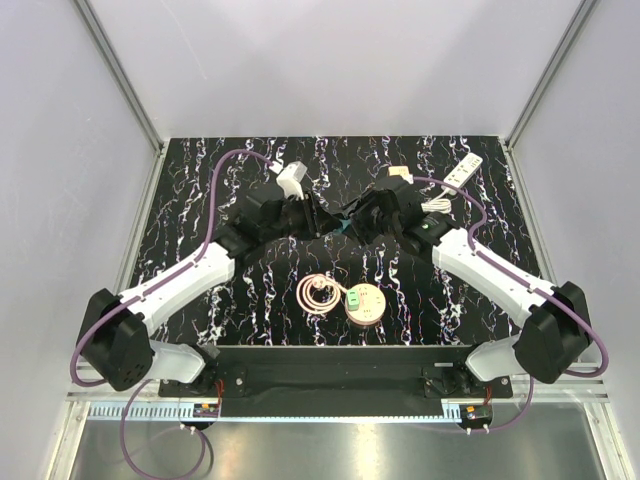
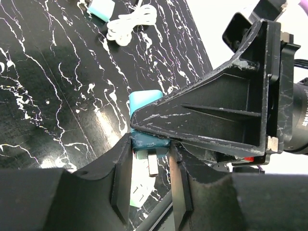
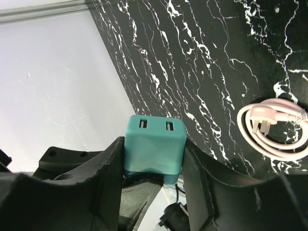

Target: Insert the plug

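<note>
The plug (image 3: 155,137) is a teal block with two slots in its top face, and my right gripper (image 3: 154,149) is shut on its sides. In the left wrist view its teal body (image 2: 144,101) pokes out from under the right gripper's black finger, with a metal prong (image 2: 153,163) pointing down. My left gripper (image 2: 149,156) is shut on the plug's lower end, the prong between its fingers. From above, the left gripper (image 1: 322,218) and the right gripper (image 1: 358,222) meet over the middle of the table, and the plug (image 1: 342,228) barely shows between them.
A white power strip (image 1: 462,172) lies at the back right, with its white cable (image 2: 132,21) coiled nearby. A white adapter (image 1: 291,178) sits behind the right arm. A coiled pink cable (image 1: 318,294) and a round beige socket (image 1: 363,302) lie near the front.
</note>
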Action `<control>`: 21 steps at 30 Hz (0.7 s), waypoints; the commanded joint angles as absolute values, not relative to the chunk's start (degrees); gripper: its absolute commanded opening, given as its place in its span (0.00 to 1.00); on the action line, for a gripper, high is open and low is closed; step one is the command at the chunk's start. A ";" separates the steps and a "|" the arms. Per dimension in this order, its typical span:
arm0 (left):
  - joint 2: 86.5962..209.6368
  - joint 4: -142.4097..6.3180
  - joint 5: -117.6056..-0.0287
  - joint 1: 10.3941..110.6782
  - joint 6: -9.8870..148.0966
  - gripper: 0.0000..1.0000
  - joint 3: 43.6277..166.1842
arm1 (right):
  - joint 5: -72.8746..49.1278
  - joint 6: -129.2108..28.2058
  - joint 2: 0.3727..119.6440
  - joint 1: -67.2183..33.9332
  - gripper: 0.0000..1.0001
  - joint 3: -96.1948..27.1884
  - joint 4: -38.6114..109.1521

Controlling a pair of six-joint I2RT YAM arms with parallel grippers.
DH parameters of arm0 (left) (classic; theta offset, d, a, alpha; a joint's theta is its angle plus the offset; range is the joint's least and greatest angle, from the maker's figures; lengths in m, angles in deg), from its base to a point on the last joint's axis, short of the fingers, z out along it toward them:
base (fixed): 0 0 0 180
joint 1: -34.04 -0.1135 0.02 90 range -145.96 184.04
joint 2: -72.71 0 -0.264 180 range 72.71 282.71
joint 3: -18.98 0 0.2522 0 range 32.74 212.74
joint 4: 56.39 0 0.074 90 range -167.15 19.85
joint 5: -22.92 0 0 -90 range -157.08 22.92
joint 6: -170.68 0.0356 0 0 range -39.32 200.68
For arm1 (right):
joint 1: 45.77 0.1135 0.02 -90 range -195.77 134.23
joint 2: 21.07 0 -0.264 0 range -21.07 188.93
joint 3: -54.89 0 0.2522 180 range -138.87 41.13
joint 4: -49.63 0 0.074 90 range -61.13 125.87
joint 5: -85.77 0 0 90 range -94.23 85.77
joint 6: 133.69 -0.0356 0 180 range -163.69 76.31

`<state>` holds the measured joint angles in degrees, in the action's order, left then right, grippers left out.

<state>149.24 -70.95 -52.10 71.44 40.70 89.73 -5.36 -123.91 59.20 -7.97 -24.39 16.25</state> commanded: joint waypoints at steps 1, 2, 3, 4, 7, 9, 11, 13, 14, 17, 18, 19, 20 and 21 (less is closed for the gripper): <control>148.56 -65.23 -48.80 71.65 40.34 0.02 91.10 | -6.52 -118.32 56.89 -7.27 0.42 -24.70 19.87; 147.95 -65.58 -48.62 71.65 40.60 0.00 91.10 | -6.34 -117.00 56.19 -7.27 0.51 -24.53 19.78; 147.60 -65.75 -47.40 71.57 40.78 0.00 90.92 | -6.60 -114.73 55.84 -7.71 0.63 -24.26 19.78; 147.16 -65.75 -46.61 71.48 40.96 0.00 90.57 | -6.95 -113.66 55.22 -8.06 0.66 -23.91 19.78; 145.40 -65.84 -42.13 70.25 40.17 0.00 89.43 | -10.11 -108.83 52.85 -10.42 0.77 -22.07 20.05; 144.34 -65.15 -36.18 68.41 38.68 0.00 88.73 | -15.01 -102.53 51.18 -12.01 0.77 -21.19 20.31; 144.08 -65.58 -32.12 66.22 37.54 0.00 88.11 | -18.89 -98.29 49.25 -14.38 0.78 -20.49 20.05; 143.99 -64.88 -25.88 64.46 37.01 0.00 87.41 | -24.08 -92.22 46.62 -15.53 0.78 -19.52 20.22; 143.90 -64.35 -23.86 64.01 36.65 0.00 87.40 | -27.66 -90.20 45.73 -15.97 0.77 -19.34 20.48; 144.34 -62.24 -16.30 63.30 36.21 0.00 87.58 | -34.97 -83.51 42.83 -16.33 0.75 -18.55 23.29; 144.52 -60.93 -12.97 63.30 35.95 0.00 88.19 | -38.56 -81.33 42.22 -16.41 0.75 -18.55 23.91; 144.95 -59.70 -11.46 63.39 35.25 0.00 88.28 | -40.08 -80.52 41.16 -16.33 0.74 -18.20 24.35; 145.13 -56.65 -8.92 63.39 33.33 0.00 88.28 | -41.83 -78.86 40.55 -16.33 0.73 -18.20 24.61; 145.13 -55.14 -7.68 63.39 32.44 0.00 88.11 | -42.63 -78.32 40.10 -16.33 0.72 -18.11 24.88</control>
<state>145.59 -64.72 -19.20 63.25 35.82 87.43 -32.50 -86.74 42.59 -16.27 -18.31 20.84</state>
